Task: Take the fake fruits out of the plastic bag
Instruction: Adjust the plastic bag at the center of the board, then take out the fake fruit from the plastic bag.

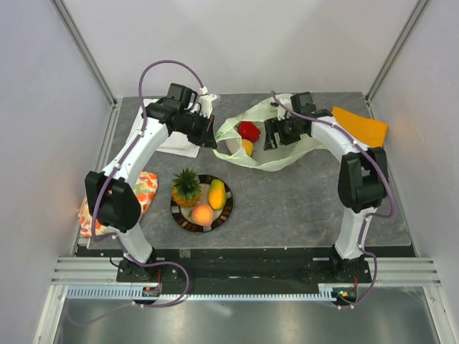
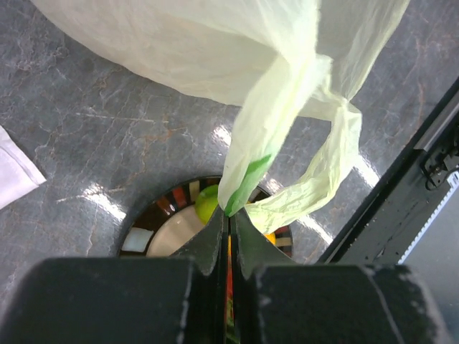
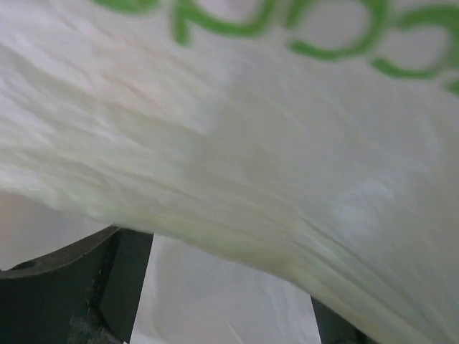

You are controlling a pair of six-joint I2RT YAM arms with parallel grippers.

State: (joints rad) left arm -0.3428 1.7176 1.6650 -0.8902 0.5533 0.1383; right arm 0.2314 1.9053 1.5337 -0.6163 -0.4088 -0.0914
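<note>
1. The thin, crinkly, translucent pale-green plastic bag [image 1: 287, 154] lies on the far half of the grey stone-look worktop [image 1: 301, 208]. Its long axis runs left to right, and its mouth points left, toward the left gripper [image 1: 212, 136].
2. The left jaws are pinched right together on a twisted handle strip of the bag. In the wrist view the strip rises straight out from between the fingertips [image 2: 212, 240], and a handle loop [image 2: 337, 165] hangs just to its right.
3. The right gripper [image 1: 272, 135] sits over the middle of the bag, jaws standing wide apart. Green-printed film fills its wrist view, stretched across in front of the jaws. Whether the pads touch the film, I cannot tell.
4. Fruit count: five fake fruits in all.
5. Two are in the bag's mouth: a glossy red pepper-like piece [image 1: 249, 130], and a rounded yellow piece [image 1: 247, 147] just nearer than it. Both lie between the two grippers, in neither's jaws.
6. Three are on the one round dark-rimmed plate [image 1: 185, 221]:
   - a brown pineapple with green crown [image 1: 186, 190] on the left
   - a yellow-orange mango [image 1: 216, 194] on the right, long axis running near to far
   - an orange-pink peach [image 1: 202, 214] at the near edge
7. There are three cloths: a white folded cloth [image 1: 179, 143] under the left arm, an orange-floral cloth [image 1: 145, 188] at the left edge, and a flat orange cloth [image 1: 362, 125] at the far right.
</note>
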